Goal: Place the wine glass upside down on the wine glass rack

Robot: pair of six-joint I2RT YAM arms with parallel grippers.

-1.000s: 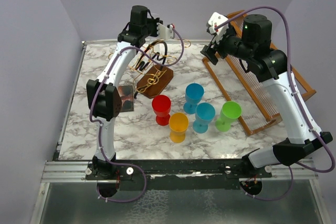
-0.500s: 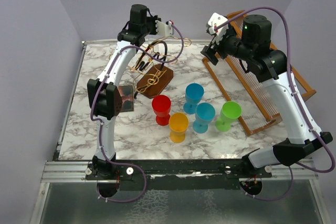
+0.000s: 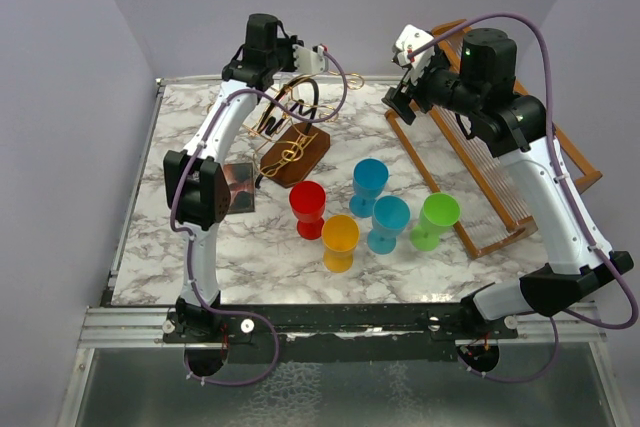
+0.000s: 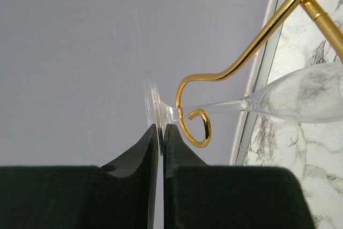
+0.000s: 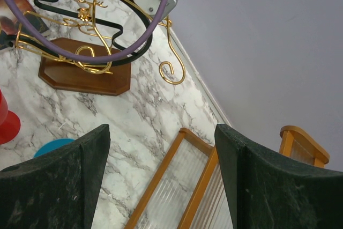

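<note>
Left wrist has turned a little over the last second, at the back of the table (image 3: 150,247); right arm has not moved. Right gripper (image 5: 161,132) hangs high above the slatted rack side, jaws wide, nothing in them. Wine glass rack (image 3: 295,155) stands back-left on the marble. Left gripper (image 4: 162,128) is pinched nearly closed on the wine glass (image 4: 300,97), which hangs upside down: bowl down over the marble, stem (image 4: 225,108) crossing the gold curl (image 4: 195,117) at the end of a rack arm. Can't tell if the stem is seated in the curl or only behind it. Grip is on the thin rim of the foot (image 4: 151,103). Judgement: glass is light, stiff, slick and fragile; the foot edge is a poor hold and could slip or chip against wire, so low force and slow moves.
</note>
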